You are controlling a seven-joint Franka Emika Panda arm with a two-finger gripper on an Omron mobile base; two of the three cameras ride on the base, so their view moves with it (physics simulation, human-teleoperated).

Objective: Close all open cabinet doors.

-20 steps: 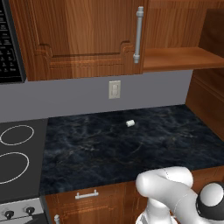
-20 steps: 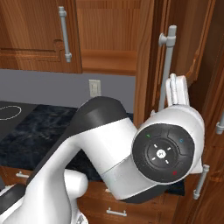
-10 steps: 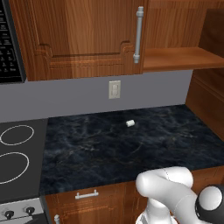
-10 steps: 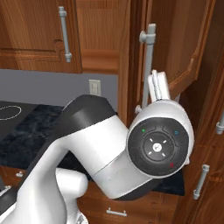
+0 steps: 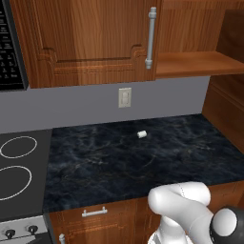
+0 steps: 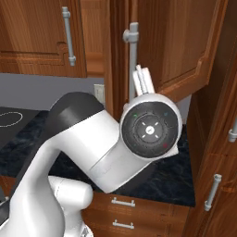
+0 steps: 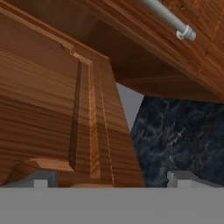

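One tall cabinet door (image 6: pixel 183 41) stands open, swung partway out, its grey bar handle (image 6: pixel 133 46) on its leading edge. My gripper (image 6: pixel 143 79) rises behind the wrist just right of that handle's lower part, against the door's face. In the hand view the door's moulded panel (image 7: pixel 52 109) lies very close on the left, and my gripper (image 7: pixel 113 181) is open, its fingertips (image 7: pixel 41 179) wide apart. Behind the door, the open compartment shows a bare shelf (image 5: pixel 195 64). The neighbouring cabinet door (image 5: pixel 81 38) is shut, its handle (image 5: pixel 151 37) upright.
A dark marble counter (image 5: pixel 143 157) runs below, with a small white object (image 5: pixel 141 134) on it and a wall socket (image 5: pixel 124 97) above. A stove (image 5: pixel 16 167) is at left. Drawers (image 6: pixel 121 202) sit under the counter, and a tall cabinet (image 6: pixel 217 185) flanks the right.
In the right base view the open door and its handle have swung left toward the cabinet, and my hand has moved left with it. The left base view is unchanged but for a small shift of the arm.
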